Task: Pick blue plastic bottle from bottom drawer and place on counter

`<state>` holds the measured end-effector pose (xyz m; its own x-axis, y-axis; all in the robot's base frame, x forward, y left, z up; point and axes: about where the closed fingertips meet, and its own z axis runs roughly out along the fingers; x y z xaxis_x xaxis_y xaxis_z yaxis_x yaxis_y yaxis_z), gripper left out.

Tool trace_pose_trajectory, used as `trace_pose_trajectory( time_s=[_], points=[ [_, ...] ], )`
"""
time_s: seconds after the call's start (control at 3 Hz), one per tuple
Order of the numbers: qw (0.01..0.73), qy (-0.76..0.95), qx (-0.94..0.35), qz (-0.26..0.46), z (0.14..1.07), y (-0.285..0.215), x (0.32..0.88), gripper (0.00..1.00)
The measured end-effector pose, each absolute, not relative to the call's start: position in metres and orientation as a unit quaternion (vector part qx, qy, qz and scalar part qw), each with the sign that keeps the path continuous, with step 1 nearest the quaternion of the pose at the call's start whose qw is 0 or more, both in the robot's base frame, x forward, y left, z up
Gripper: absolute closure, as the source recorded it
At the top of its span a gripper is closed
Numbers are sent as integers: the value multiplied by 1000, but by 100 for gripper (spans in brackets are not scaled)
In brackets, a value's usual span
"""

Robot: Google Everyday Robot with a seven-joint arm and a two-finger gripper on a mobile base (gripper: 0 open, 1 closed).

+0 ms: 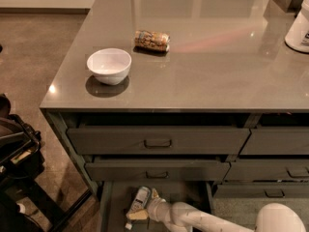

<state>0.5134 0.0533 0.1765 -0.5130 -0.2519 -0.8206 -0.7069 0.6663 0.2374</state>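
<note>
The blue plastic bottle (141, 197) lies in the open bottom drawer (112, 211), cap towards the front, label up. My gripper (144, 206) is down inside the drawer at the end of the white arm (193, 217), which reaches in from the lower right. The gripper sits right at the bottle, touching or nearly touching its lower end. The counter (212, 76) is the glossy grey-brown top above the drawers.
On the counter stand a white bowl (109, 65) at the front left, a brown patterned can (151, 40) lying on its side, and a big white jug (299, 27) at the far right. Two shut handled drawers (158, 142) sit above the open one. Dark equipment (14, 149) stands at the left.
</note>
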Motion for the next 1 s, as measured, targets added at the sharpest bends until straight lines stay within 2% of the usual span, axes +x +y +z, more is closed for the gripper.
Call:
trace_pose_trajectory(
  time_s=[1.0],
  points=[
    [358,843,-299,267,169,70,513,0]
  ],
)
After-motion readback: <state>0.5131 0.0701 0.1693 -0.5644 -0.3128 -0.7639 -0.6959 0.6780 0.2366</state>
